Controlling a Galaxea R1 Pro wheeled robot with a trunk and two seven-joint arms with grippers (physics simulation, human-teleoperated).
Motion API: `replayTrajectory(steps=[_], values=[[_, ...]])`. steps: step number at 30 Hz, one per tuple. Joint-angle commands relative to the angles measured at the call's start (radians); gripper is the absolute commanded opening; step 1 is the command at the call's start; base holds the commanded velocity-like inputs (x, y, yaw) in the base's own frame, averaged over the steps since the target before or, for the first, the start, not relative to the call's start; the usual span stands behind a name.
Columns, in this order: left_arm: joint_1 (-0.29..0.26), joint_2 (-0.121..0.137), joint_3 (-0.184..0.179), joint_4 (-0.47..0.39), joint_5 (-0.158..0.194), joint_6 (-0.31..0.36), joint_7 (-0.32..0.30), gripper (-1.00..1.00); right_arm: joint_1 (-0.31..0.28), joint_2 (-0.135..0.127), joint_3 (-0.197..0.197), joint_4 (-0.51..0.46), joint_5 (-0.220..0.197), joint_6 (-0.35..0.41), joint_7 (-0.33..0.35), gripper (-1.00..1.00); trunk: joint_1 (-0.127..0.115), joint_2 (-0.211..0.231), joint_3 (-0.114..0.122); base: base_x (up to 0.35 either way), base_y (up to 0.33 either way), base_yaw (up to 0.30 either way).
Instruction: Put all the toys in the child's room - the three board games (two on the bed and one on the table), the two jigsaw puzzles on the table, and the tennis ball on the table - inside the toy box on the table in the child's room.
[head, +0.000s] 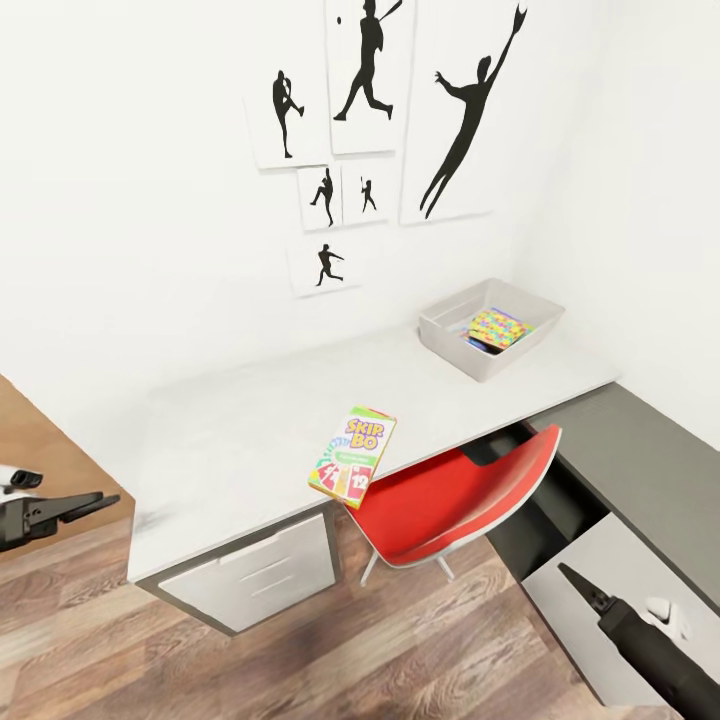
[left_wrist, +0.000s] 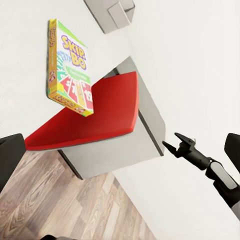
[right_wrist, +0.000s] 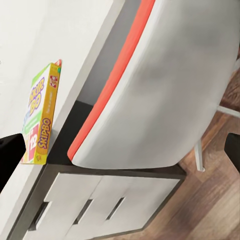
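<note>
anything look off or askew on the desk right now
Yes: the Skip-Bo box lies at the table's front edge, one corner jutting past it above the red chair. The toy box sits askew in the far corner.

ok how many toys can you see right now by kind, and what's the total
board games: 1, the Skip-Bo box at the front edge of the table
jigsaw puzzles: 1, the multicoloured one inside the toy box
other toys: something dark blue beneath that puzzle, too hidden to identify, not counted
total: 2
</note>
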Motion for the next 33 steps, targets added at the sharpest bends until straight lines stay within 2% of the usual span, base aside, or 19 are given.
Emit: replayTrajectory(steps=[1, 13, 33], values=[[0.0, 0.0, 0.0, 0.002, 0.0, 0.01, -0.004, 1.0, 0.0, 0.0, 0.0, -0.001, -0.005, 0.007, -0.001, 1.0, 0.001, -0.002, -0.002, 0.0, 0.0, 0.0], [0.005, -0.001, -0.004, 0.011, 0.0, 0.009, -0.004, 1.0, 0.0, 0.003, 0.005, -0.001, -0.002, 0.003, -0.009, 1.0, 0.001, -0.002, 0.002, 0.0, 0.0, 0.0], [0.005, -0.001, -0.005, 0.011, 0.0, 0.009, -0.004, 1.0, 0.0, 0.004, 0.001, -0.002, 0.001, -0.001, -0.003, 1.0, 0.001, -0.002, 0.033, -0.022, -0.024, 0.0]])
